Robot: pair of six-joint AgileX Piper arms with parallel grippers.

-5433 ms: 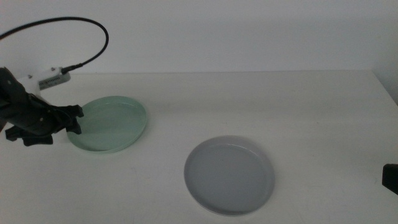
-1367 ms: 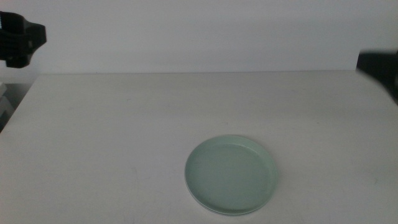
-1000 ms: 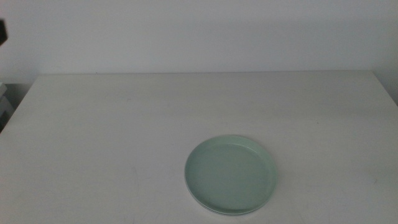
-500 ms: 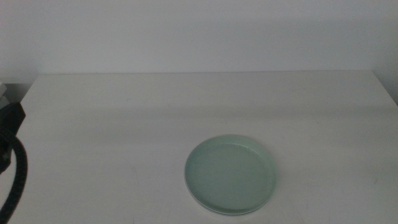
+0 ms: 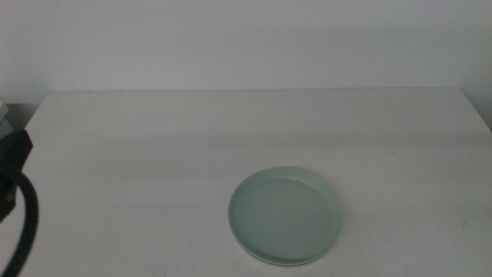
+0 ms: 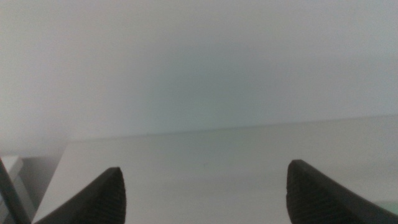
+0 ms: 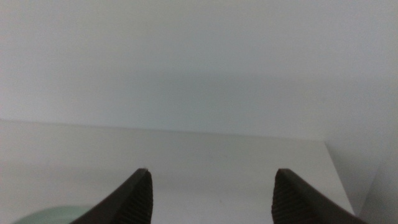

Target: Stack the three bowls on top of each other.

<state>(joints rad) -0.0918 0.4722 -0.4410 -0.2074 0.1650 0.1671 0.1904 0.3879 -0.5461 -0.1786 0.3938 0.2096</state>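
The mint green bowl (image 5: 284, 217) lies flat on the table, right of centre and near the front. A thin pale rim (image 5: 257, 259) shows under its near edge; the grey and white bowls are otherwise hidden. My left gripper (image 6: 208, 202) is open and empty, drawn back at the table's left side; a dark part of that arm (image 5: 11, 185) shows at the left edge of the middle view. My right gripper (image 7: 211, 199) is open and empty, out of the middle view. A sliver of the mint bowl (image 7: 53, 216) shows in the right wrist view.
The white table (image 5: 154, 154) ends at a pale wall behind. A black cable (image 5: 27, 231) hangs at the left edge beside the left arm.
The mint bowl, earlier held by my left gripper at the left, now lies where the grey bowl lay. Both arms have drawn away; the left arm's dark part is still at the left edge.
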